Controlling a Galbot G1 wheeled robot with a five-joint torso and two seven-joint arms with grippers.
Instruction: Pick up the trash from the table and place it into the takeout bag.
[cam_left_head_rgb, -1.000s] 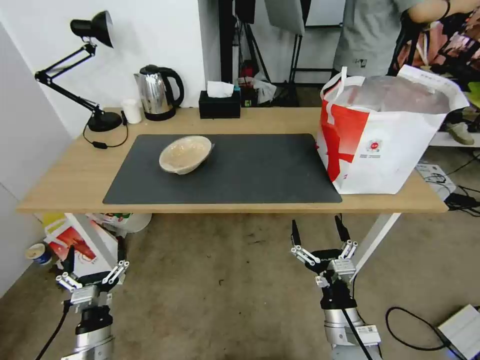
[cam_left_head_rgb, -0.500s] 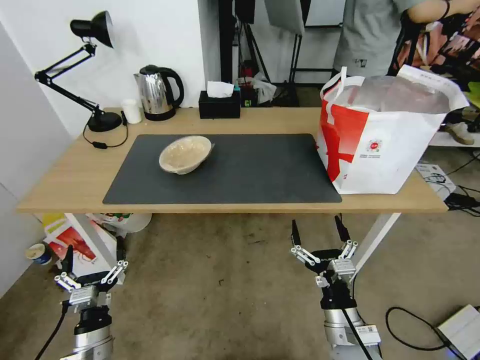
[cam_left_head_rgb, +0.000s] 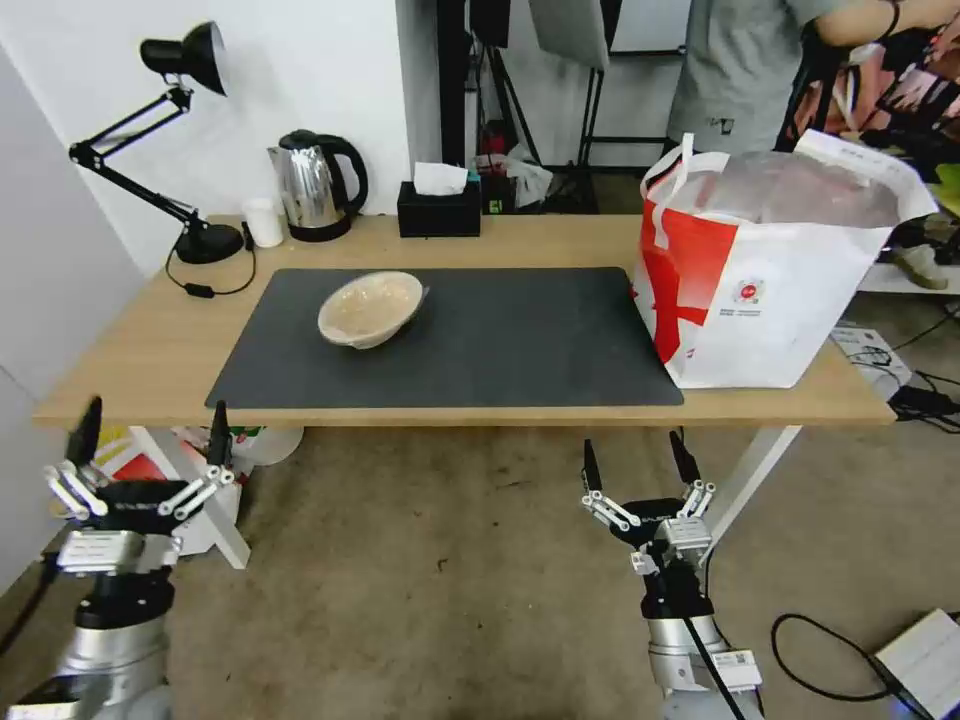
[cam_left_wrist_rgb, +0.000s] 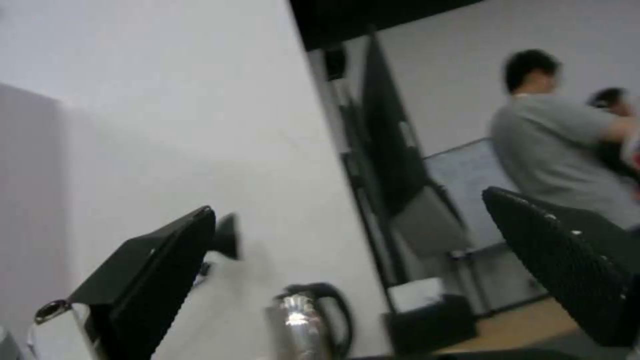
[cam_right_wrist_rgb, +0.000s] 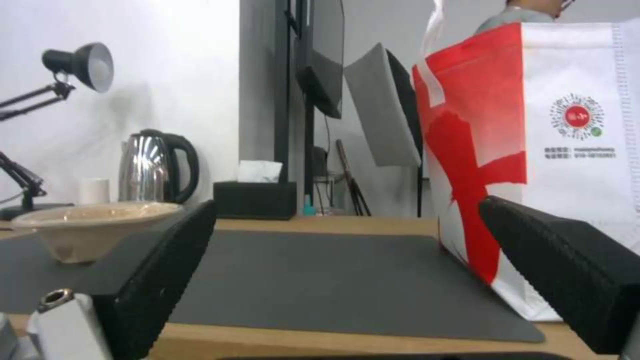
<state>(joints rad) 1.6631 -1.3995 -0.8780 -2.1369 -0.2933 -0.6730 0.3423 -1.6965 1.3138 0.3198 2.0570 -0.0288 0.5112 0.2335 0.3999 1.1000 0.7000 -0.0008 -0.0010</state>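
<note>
On the table: a long light-wood tabletop on white legs (cam_left_head_rgb: 130, 350) carries a large dark grey rectangular mat (cam_left_head_rgb: 500, 340)
Bowl: the beige shallow bowl (cam_left_head_rgb: 370, 308) sits on the mat's left half, tilted a little, apart from both grippers; the right wrist view shows it (cam_right_wrist_rgb: 93, 230) resting on the mat with nothing inside that can be made out
Takeout bag: the large white bag with bold red side pattern and small red logo (cam_left_head_rgb: 780, 270) stands upright at the table's right end, its near corner overlapping the mat's right edge; silver foil lining shows at its open mouth, a white strap handle at its left rim; the right wrist view shows it (cam_right_wrist_rgb: 533, 150) close ahead
Left gripper: the left gripper (cam_left_head_rgb: 150, 440) is held above and in front of the table's left front corner, fingers spread wide with nothing between them; it points up and forward
Right gripper: the right gripper (cam_left_head_rgb: 640, 470) is held a little above table-top height in front of the table, near the mat's right part, fingers apart and empty
Back of table: a black desk lamp (cam_left_head_rgb: 180, 130), a small plain white cup (cam_left_head_rgb: 264, 221), a steel kettle with black handle (cam_left_head_rgb: 315, 185) and a black tissue box (cam_left_head_rgb: 439, 205) stand along the far edge
</note>
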